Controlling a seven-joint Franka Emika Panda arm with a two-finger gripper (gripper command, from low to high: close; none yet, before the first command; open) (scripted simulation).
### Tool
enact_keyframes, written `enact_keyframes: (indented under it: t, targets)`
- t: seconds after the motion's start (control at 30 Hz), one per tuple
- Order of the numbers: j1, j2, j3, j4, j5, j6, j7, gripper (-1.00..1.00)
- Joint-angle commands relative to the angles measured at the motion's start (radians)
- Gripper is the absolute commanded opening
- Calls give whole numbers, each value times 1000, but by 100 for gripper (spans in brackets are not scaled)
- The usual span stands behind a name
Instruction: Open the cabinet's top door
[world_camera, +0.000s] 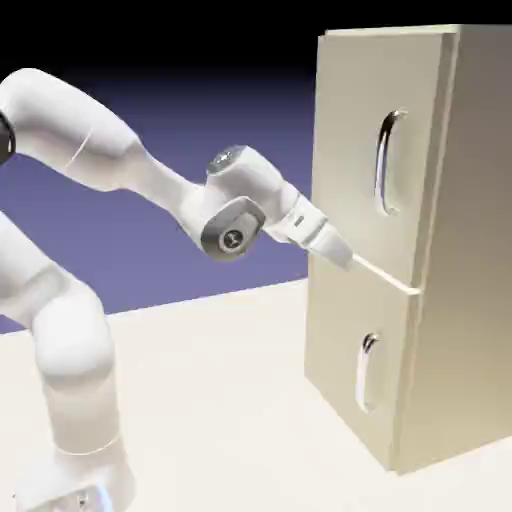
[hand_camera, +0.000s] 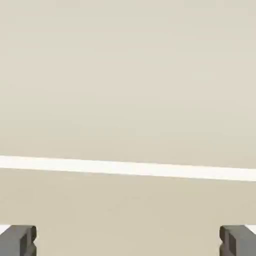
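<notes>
You have one cabinet (world_camera: 440, 250) on the tabletop (world_camera: 220, 400), at 3 o'clock in the exterior view, with two doors and two silver handles. The top door (world_camera: 350, 150) fills its upper half, its handle (world_camera: 385, 160) at about 2 o'clock. Your one pincer (world_camera: 345, 257) reaches near the seam between the doors, fingers (hand_camera: 20, 240) spread wide, pinching nothing.

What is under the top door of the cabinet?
Under the top door sits a shorter door with a small silver handle. Both look shut, so the cabinet's inside is hidden.
</notes>
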Motion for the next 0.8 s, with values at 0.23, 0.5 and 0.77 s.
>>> enact_keyframes:
  t: [0.23,0.5,0.77]
  targets:
    - [115,-103,-150,47,-348,-12,-279,100]
    - [230,-205,-300,95,-696,-25,-559,100]
    - [344,-308,-451,142,-1044,-37,-838,100]
